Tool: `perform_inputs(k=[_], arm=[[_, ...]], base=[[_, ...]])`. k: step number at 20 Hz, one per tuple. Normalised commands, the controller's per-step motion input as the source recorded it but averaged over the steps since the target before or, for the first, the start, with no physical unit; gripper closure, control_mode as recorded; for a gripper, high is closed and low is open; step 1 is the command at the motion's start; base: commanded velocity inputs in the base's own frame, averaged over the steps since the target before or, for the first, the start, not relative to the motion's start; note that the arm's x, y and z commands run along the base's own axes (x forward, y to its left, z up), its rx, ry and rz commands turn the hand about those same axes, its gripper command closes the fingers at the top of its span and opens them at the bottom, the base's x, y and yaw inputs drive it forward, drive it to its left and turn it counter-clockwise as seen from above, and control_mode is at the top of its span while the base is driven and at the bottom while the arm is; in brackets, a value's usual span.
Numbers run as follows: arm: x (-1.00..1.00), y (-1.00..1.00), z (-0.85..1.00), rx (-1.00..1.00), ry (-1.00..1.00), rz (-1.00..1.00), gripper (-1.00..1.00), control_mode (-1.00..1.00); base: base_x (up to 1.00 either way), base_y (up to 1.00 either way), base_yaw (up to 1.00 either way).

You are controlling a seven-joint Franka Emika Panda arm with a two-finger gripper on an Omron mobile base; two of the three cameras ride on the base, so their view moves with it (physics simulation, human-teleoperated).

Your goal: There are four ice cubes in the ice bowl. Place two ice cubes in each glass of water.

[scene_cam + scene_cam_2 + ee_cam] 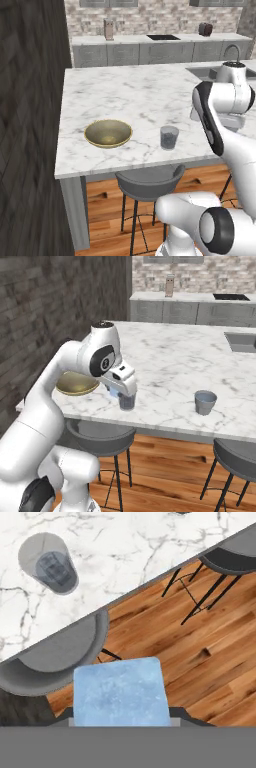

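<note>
My gripper (pixel 120 713) is shut on a pale blue ice cube (pixel 119 692), which sits large between the fingertips. In the hand view the cube hangs over the stool and wood floor, just off the counter's near edge. One glass of water (pixel 48 562) stands on the marble up and to the left of it, with a darker squarish shape inside. From the right base, the gripper (pixel 117 391) with the ice cube (pixel 114 392) overlaps that glass (pixel 127 401). The other glass (pixel 205 402) stands further right. The ice bowl (pixel 108 133) sits left of a glass (pixel 169 137).
The marble counter (pixel 125 95) has a sink (pixel 242 341) at its far right. Grey stools (pixel 150 182) (pixel 235 453) stand under the near edge, above the wood floor (pixel 200 662). A dark wall (pixel 25 125) runs along the left.
</note>
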Motion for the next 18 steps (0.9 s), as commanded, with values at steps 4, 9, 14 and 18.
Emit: perform_inputs(k=[4,9,14,18], arm=[[0.00,-1.00,0.01,0.12,-0.04,0.02,1.00,-1.00],[0.13,-1.00,0.00,0.03,0.00,0.00,1.00,-1.00],[0.40,-1.00,0.00,-0.10,-0.04,-0.02,1.00,-1.00],[0.29,-0.96,0.00,-0.30,-0.14,0.00,1.00,-1.00]], base=[[0.00,0.00,0.00],[0.00,0.00,0.00],[0.00,0.00,0.00],[0.00,0.00,0.00]])
